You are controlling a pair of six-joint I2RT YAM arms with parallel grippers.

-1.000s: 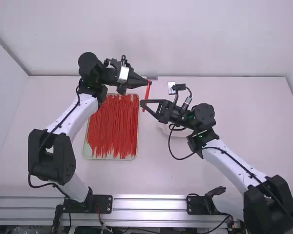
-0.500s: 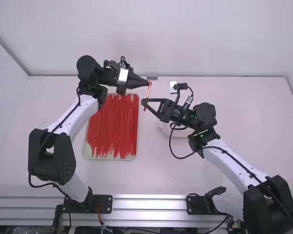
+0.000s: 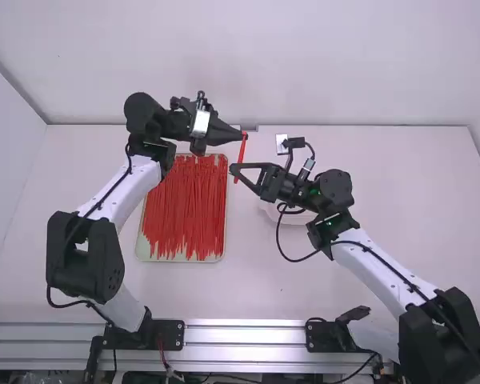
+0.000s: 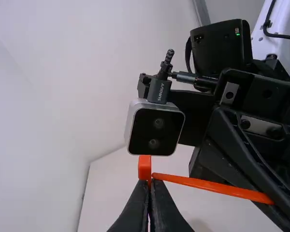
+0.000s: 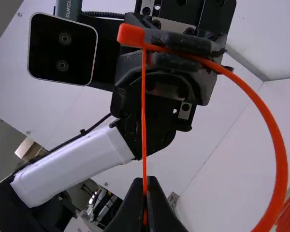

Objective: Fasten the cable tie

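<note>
1. The left claw (image 3: 238, 136) is clamped shut on the head end of one red cable tie (image 3: 242, 154). It holds the tie off the table (image 3: 400, 176), just past the far right corner of the tray (image 3: 178, 258).
2. The tray carries a dense layer of loose red ties (image 3: 184, 204) lying lengthwise.
3. In the left wrist view, the fingers are pinched together. The tie's square head stands just above their tips, and the strap runs off sideways.
4. The right claw (image 3: 234, 169) is closed on the tie's thin end. It sits just off the tray's right edge, near that same far corner.
5. In the right wrist view, a straight thin run rises from the pinched fingers to the head, while the rest of the strap bows out in a wide arc.
6. It cannot be told whether the tail passes through the head.
</note>
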